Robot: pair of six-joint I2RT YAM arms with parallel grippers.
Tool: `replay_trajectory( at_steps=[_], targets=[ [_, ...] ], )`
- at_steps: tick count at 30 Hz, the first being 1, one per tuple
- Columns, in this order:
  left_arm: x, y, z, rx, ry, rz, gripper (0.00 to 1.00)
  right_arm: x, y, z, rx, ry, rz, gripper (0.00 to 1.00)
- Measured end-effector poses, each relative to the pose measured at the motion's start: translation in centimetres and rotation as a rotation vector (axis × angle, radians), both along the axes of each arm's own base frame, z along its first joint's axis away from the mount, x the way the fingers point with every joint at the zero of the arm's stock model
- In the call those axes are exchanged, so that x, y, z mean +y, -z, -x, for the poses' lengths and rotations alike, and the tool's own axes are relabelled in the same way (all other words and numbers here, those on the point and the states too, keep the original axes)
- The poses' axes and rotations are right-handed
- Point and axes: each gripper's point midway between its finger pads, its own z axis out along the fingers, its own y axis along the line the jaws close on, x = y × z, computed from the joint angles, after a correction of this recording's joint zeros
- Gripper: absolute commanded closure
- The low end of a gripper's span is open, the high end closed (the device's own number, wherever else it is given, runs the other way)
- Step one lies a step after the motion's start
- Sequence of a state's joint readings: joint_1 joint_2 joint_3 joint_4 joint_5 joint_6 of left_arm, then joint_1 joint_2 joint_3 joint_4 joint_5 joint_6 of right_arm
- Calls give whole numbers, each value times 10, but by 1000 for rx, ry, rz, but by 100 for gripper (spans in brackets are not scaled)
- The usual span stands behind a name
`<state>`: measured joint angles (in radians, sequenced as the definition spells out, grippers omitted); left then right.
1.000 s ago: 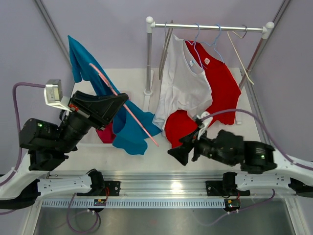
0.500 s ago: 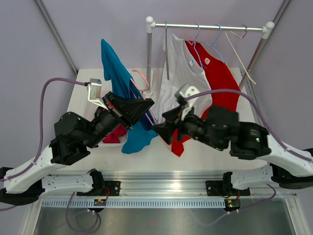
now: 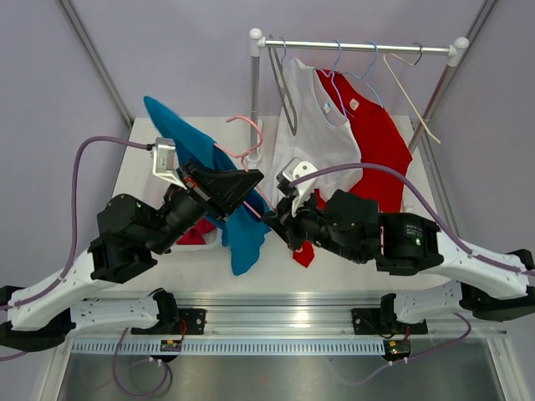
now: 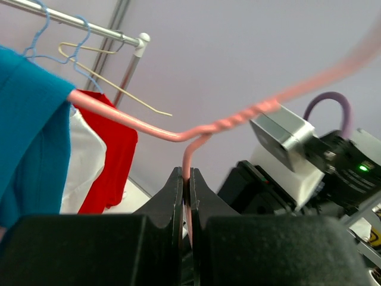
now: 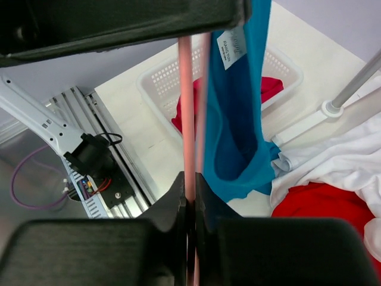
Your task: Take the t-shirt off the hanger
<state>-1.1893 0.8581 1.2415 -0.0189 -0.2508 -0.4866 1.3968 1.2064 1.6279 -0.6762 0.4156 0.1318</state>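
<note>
Grip status: left jaws and right jaws both clenched on the pink hanger (image 4: 149, 128) wire.
Teal t-shirt (image 3: 244, 238) is not yet off: it drapes one hanger arm above the tabletop's left half. Remaining: slide it clear. White basket (image 5: 164, 80) at the left edge holds a red garment (image 5: 271, 89).

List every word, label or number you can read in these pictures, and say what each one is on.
On the blue t-shirt, a white tag: print too small to read.
On the red t-shirt, a white neck label: too small to read.
No other text shows.
</note>
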Motion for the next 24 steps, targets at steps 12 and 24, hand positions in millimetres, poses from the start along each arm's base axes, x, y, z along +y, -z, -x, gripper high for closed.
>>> replay_trajectory(
  at_steps=[12,24],
  targets=[
    [25,8,5,-49,-33,-61,1,-34,-7,-2,-5,62,-53,100],
    [73,32,-3,-49,-183,-175,1,-58,-42,-2,-31,90,-200,100]
  ],
)
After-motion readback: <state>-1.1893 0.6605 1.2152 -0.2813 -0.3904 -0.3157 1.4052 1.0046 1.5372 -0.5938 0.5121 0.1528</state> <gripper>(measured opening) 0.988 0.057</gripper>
